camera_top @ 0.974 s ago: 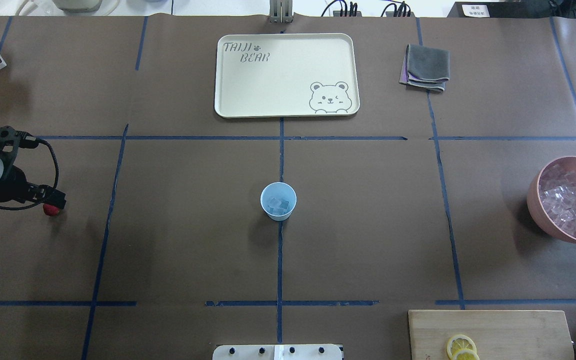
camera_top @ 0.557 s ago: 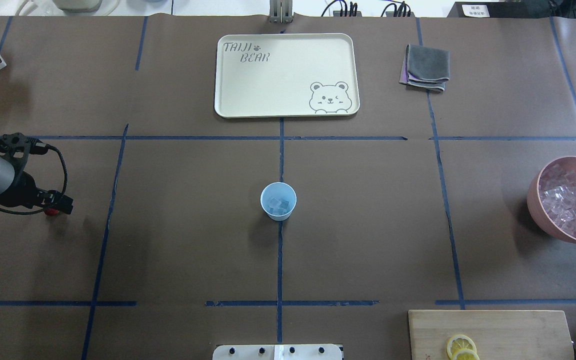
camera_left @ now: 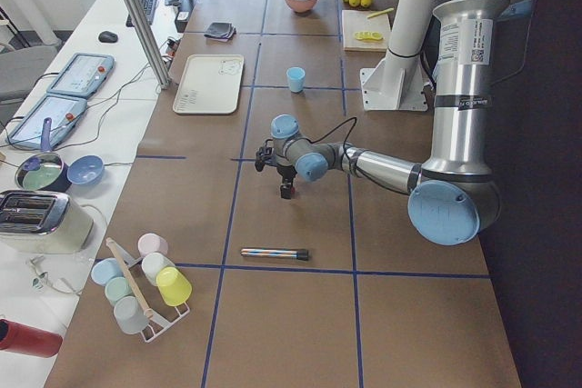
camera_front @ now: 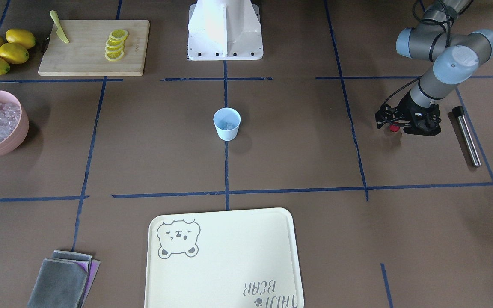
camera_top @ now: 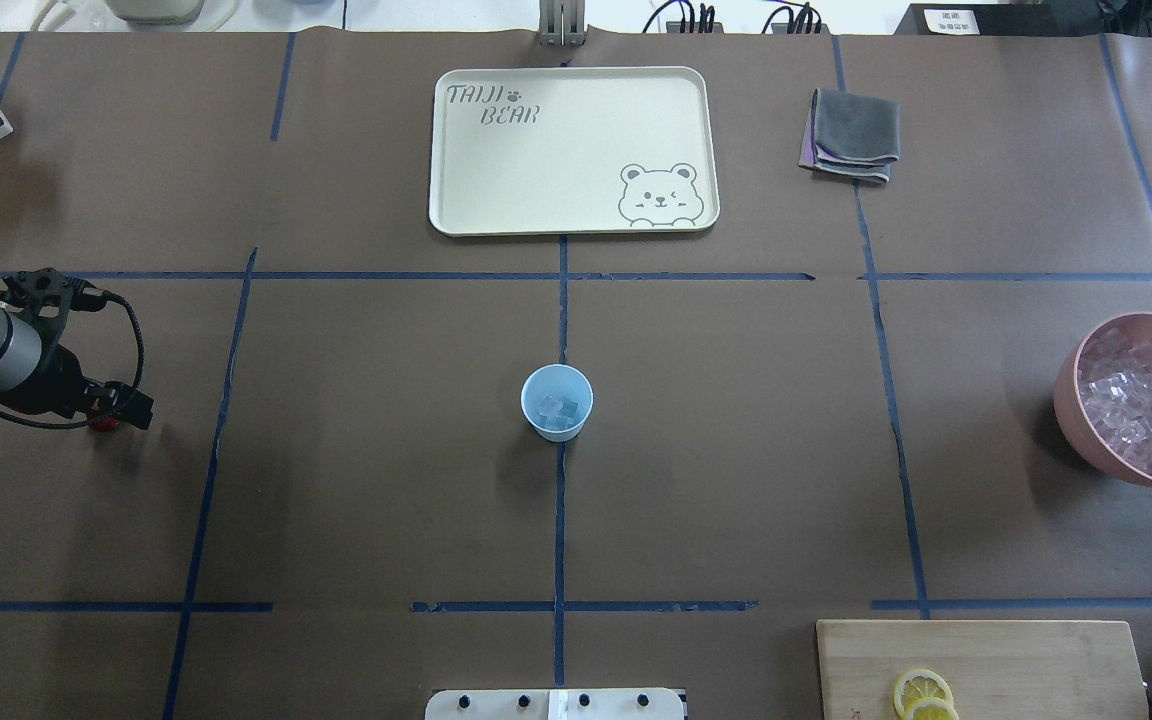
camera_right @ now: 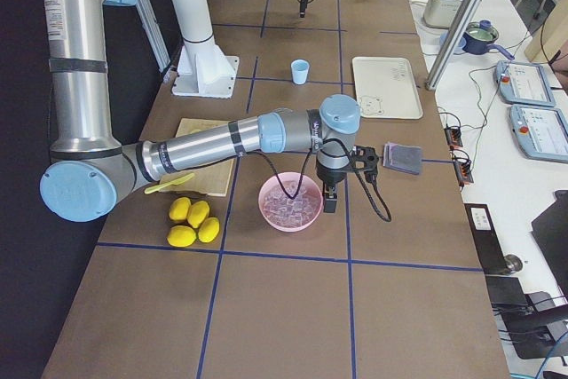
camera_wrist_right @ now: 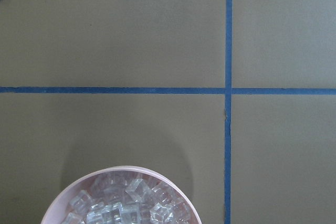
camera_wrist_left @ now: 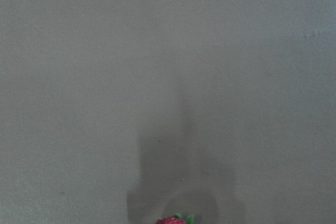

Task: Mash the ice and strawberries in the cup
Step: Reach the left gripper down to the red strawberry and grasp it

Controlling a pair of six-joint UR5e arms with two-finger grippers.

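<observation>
The left pincer (camera_front: 393, 128) is open around the strawberry on the tabletop (camera_front: 298, 145). The cup (camera_front: 227, 124) with ice (camera_front: 228, 125) stands well off to its right. I cannot tell the right pincer's state.

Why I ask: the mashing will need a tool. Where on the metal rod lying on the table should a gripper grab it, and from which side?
Grip the metal rod at mid-shaft, coming straight down from above, fingers closing across its thin width. It lies flat on the table, long and slim, nothing touching it, so both long sides are free.
</observation>
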